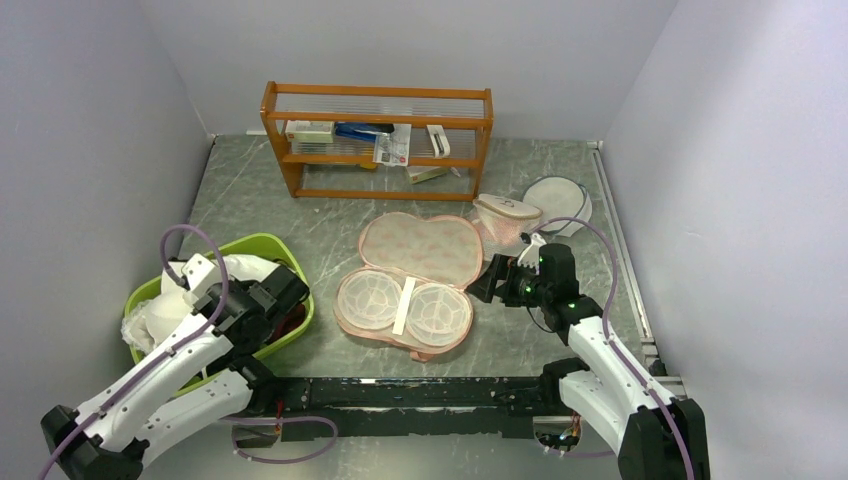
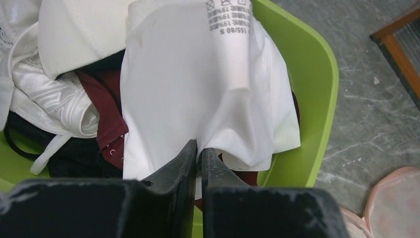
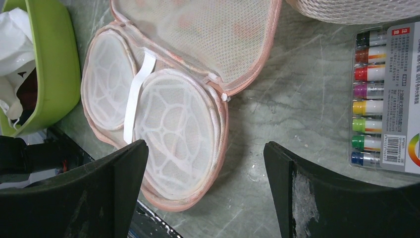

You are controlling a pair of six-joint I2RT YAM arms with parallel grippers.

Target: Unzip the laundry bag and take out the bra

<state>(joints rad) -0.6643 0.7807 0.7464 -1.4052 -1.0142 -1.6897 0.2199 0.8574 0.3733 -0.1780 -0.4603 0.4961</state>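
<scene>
L side: a green basket [image 2: 317, 99] is seen at the near-left of the table [image 1: 330, 215], piled w/ laundry. The L gripper [image 2: 199, 148] is held over it, tips pointed into the pile. Its jaws are seen almost pressed together, w/ only a thin slit btwn them. The bra [image 2: 198, 74], white w/ a printed care label showing, is draped right at the tips. Whether its fabric is pinched in the slit can't be told. The bra is inside the basket, against the rim's inner side, on top of a maroon bra [image 2: 106, 106] and next to white cloths [image 2: 54, 99].

Centre: the laundry bag [image 1: 420, 250] is laid flat on the table, unzipped, w/ its lid folded back toward the shelf [image 1: 380, 95] at the rear. Two white mesh cups [image 3: 173, 134] are exposed in the near half, and a white strap [image 1: 405, 305] is laid across btwn them.

R side: the R gripper [image 3: 205, 145] is held just beside the bag's right edge, above the table. Its jaws are spread wide and hold nothing. In the wrist view the bag's nearer cup and bare table are seen below, btwn the fingers.

A white mesh dome bag [image 1: 505, 212] is set just beside the lid's right end, w/ a round mesh disc [image 1: 560, 200] just to its right. A pack of marker pens [image 3: 379, 94] is seen flat on the table in the R wrist view, apart from the laundry bag.
</scene>
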